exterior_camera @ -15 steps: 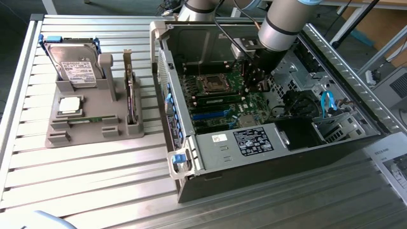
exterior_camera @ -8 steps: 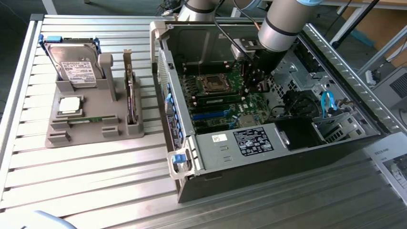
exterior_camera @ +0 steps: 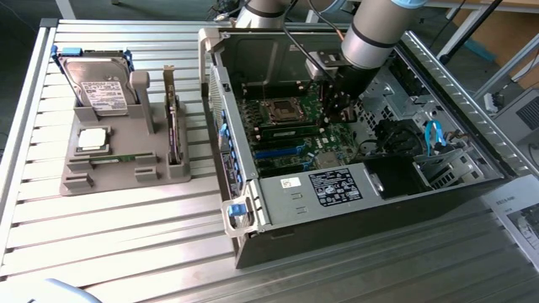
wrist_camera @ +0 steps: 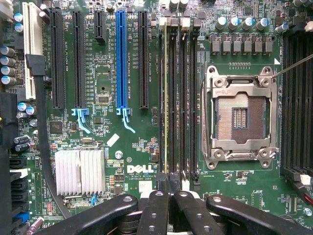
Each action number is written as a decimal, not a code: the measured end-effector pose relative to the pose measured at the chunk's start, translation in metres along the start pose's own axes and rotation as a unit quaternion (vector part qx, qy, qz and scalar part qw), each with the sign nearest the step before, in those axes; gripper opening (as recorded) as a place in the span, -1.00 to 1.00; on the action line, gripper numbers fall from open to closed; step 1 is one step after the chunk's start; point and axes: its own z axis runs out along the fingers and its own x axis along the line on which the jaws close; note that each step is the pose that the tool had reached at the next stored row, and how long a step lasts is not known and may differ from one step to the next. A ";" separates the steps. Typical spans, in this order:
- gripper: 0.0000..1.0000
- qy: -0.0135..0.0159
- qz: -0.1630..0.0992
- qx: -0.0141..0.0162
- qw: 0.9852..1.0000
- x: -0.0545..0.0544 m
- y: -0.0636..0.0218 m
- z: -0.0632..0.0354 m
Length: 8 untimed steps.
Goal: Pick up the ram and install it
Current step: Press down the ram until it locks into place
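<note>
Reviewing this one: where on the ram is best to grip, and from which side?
Probably its thin upper edge near mid-length, pinching the two flat faces. The ram stands on edge among the memory slots, which flank it closely, so only a straight approach down onto the motherboard, through the open side of the case, leaves room.

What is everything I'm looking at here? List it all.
table: one, silver, under everything
holder: one, grey, on table
hard drive: one, silver, upright in holder
processor chip: one, silver, flat on holder
memory stick: one, green, on edge in holder
expansion card: one, dark, upright in holder
computer case: one, black, open, on table
motherboard: one, green, inside case
slotted stick: one, green, edge-on in motherboard slot
arm: one, grey, reaching into case
gripper: one, black, shut, over motherboard
</note>
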 end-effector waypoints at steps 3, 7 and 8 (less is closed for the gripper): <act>-0.80 0.000 0.000 0.000 1.000 0.000 0.0000 0.0006; -0.80 0.000 0.000 0.000 1.000 0.000 0.0000 0.0010; -0.80 0.000 0.000 0.000 1.000 0.000 0.0000 0.0010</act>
